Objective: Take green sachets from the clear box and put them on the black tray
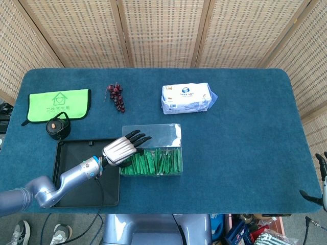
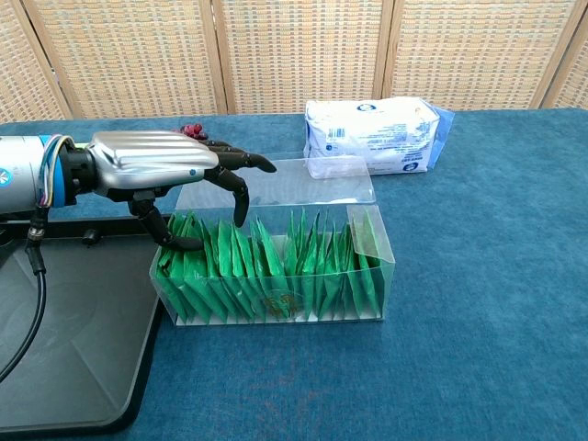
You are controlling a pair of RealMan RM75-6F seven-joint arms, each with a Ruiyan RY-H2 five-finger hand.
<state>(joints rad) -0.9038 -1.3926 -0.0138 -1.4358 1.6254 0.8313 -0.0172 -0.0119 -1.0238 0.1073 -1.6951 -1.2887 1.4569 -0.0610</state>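
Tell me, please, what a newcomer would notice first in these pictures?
First, the left hand, silver with dark fingers, poised over the left end of the clear box packed with upright green sachets. Next, the black tray just left of the box, then the white tissue pack behind it.

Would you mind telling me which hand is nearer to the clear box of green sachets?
Left. The left hand hovers over the left end of the clear box; the right hand sits far off at the table's right edge.
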